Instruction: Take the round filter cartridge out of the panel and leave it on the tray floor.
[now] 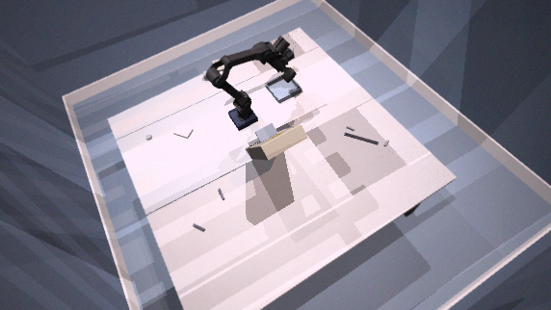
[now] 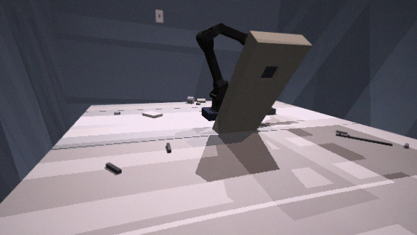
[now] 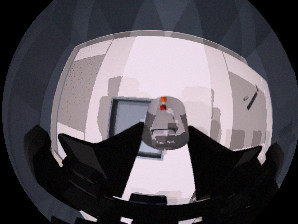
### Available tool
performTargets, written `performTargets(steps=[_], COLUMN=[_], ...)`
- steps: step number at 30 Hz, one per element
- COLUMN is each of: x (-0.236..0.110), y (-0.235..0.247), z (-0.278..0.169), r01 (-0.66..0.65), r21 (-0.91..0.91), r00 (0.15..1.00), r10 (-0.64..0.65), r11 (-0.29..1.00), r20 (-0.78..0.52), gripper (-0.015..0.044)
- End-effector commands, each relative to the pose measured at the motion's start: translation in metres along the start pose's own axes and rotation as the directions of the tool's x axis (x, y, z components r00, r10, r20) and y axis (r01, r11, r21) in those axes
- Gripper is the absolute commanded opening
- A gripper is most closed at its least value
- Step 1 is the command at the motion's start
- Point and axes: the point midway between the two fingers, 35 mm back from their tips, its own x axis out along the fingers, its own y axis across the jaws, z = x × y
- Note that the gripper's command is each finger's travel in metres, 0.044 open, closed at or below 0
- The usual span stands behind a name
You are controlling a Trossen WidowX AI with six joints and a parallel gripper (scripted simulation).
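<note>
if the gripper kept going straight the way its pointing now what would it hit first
Probably the tray. The gripper, shut on the filter cartridge, points down with the tray's floor beyond it, so the cartridge would likely touch first. Depth is unclear; it may land by the tray's right edge.
</note>
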Motion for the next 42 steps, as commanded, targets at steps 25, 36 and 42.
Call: performTargets(steps=[25,36,42], x=[0.086,0.095,0.095], y=[0.058,0.057,0.057], z=[-0.062,-0.07,-0.07], r01=[-0.115,-0.111,-0.111], r21=[-0.168,-0.165,-0.165], r00=[0.993,0.994,0.994], r10=[0.115,0.11,0.11], r11=[0.979,0.98,0.98], r20=[-0.01,-0.015,-0.015], gripper=[0.0,0.0131,0.0289])
